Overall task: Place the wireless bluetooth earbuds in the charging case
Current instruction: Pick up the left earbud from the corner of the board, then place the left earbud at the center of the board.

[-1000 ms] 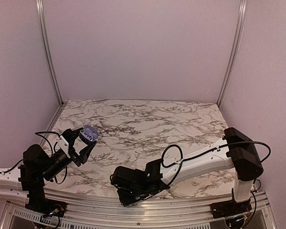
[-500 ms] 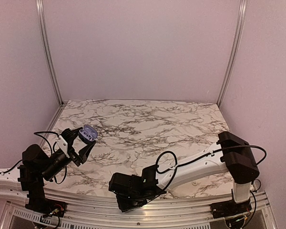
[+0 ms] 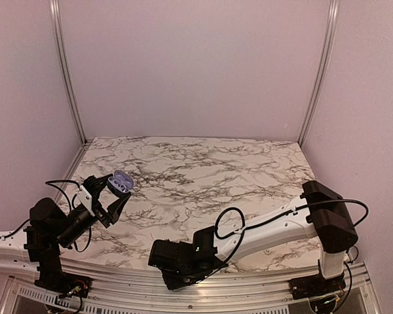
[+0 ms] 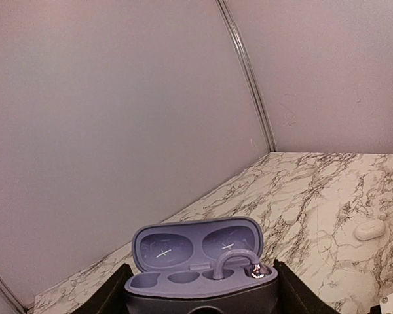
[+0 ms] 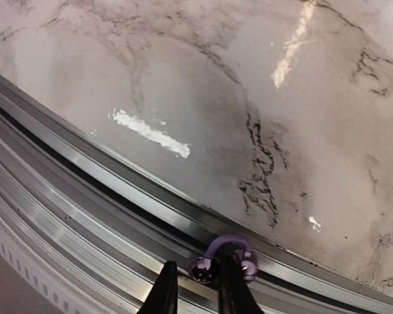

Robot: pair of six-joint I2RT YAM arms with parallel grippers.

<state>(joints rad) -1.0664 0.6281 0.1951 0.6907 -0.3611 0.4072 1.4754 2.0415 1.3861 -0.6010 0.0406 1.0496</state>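
My left gripper (image 4: 202, 299) is raised above the table's left side and shut on the charging case (image 4: 200, 258). The case is open, with a lavender lid and inner face over a dark body. One lavender earbud (image 4: 239, 265) with an ear hook sits in its right well; the left well is empty. From above, the case (image 3: 122, 182) shows at the tip of the left gripper (image 3: 114, 191). My right gripper (image 5: 198, 291) is low over the table's near edge. Its fingers (image 5: 164, 291) are narrowly open around the dark end of a second lavender earbud (image 5: 226, 254), which lies in the rail groove.
An aluminium rail (image 5: 85, 196) with grooves runs along the near edge of the marble table (image 3: 203, 170). A small white rounded object (image 4: 369, 229) lies on the marble. Pale walls close the back and both sides.
The right arm has dropped toward the near rail and its jaws have narrowed around the earbud. The left arm and the case have stayed still.
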